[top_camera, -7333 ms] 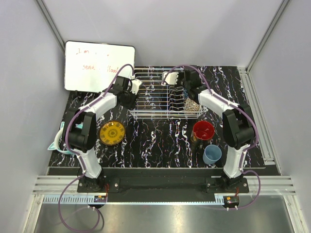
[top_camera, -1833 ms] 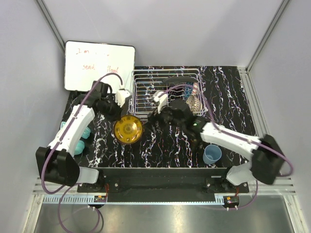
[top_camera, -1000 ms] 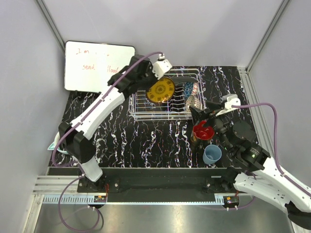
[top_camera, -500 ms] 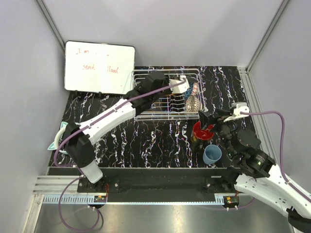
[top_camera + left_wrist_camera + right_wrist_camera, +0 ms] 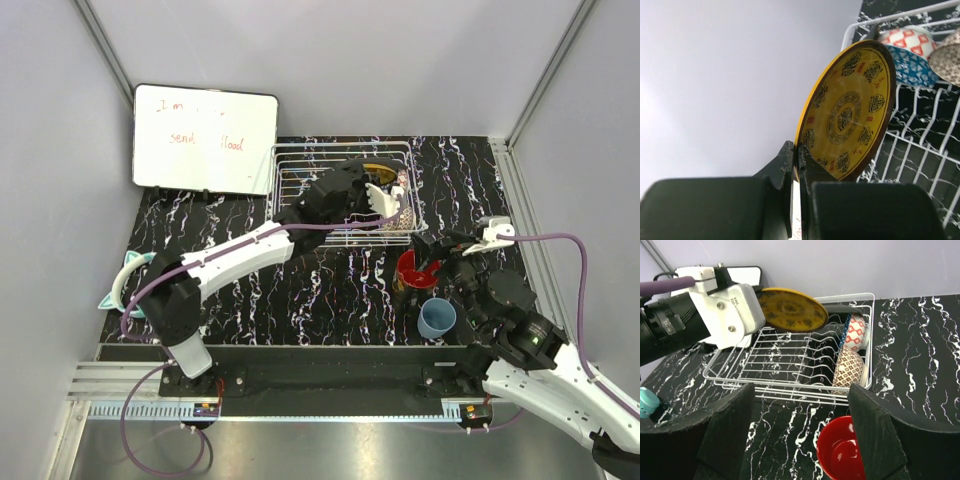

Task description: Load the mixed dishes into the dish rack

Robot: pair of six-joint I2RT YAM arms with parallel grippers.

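Yellow plate (image 5: 847, 117) in left fingers (image 5: 782, 167)

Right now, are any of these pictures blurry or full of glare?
Left wrist view: the yellow plate is sharp, and the left hand is a dark blur up close. Right wrist view: the dish rack is crisp, the right hand soft and shadowy. Top view: evenly lit and in focus.

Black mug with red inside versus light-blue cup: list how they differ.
The black mug with red inside is red within; the light-blue cup is pale blue throughout. The mug looks wider than the cup. The mug lies in front of the right gripper's open jaws; the cup is outside that wrist view. Both stand upright on the black marbled table, outside the white wire dish rack.
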